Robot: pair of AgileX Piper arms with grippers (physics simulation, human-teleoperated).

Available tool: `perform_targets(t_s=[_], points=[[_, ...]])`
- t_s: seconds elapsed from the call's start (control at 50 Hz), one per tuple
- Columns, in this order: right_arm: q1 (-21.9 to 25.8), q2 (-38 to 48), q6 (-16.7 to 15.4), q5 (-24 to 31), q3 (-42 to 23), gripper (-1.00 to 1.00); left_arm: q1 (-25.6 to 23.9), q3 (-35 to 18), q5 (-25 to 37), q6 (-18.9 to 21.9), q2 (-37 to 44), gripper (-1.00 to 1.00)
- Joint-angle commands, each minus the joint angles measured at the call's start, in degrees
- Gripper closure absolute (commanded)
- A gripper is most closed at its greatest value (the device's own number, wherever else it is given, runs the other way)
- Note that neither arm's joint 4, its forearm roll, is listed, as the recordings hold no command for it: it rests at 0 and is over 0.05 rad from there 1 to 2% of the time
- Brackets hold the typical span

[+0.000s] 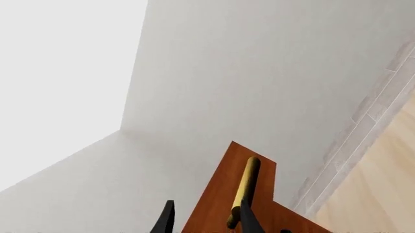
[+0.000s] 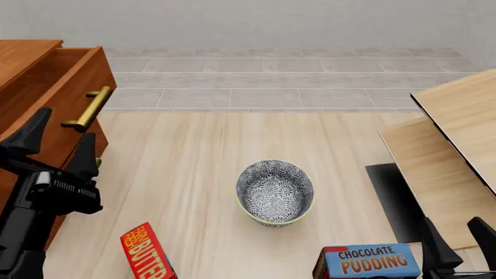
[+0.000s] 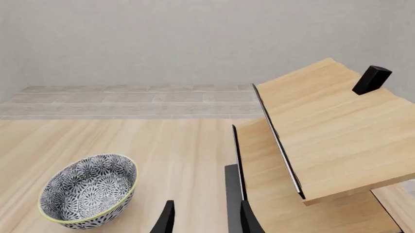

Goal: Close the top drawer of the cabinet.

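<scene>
The cabinet [image 2: 23, 58] stands at the far left of the front view. Its top drawer [image 2: 78, 81] is pulled out, with the brass bar handle [image 2: 87, 108] on its front. My left gripper [image 2: 69, 123] is open right in front of that drawer front, its fingertips either side of the handle's lower end. In the left wrist view the drawer front [image 1: 224, 194] and handle [image 1: 246, 182] lie just past my left gripper [image 1: 207, 221]. My right gripper [image 2: 449, 222] is open and empty at the near right; it also shows in the right wrist view [image 3: 207, 218].
A patterned bowl [image 2: 275, 193] sits mid-table and shows in the right wrist view [image 3: 87, 191]. A red butter box [image 2: 146, 253] and a chocolate pudding box [image 2: 370, 263] lie at the near edge. Pale wood boards [image 2: 445, 145] slope at the right.
</scene>
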Motion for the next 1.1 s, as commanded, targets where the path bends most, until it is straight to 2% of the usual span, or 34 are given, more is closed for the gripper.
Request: perform_targets(t_s=[0.02, 1.1], points=[[0.03, 0.01, -0.01, -0.13, 0.00, -1.00, 0.84, -0.24, 0.00, 0.01, 0.31, -1.00], [0.15, -0.01, -0.41, 0.15, 0.00, -1.00, 4.52, 0.63, -0.01, -0.91, 0.04, -1.00]])
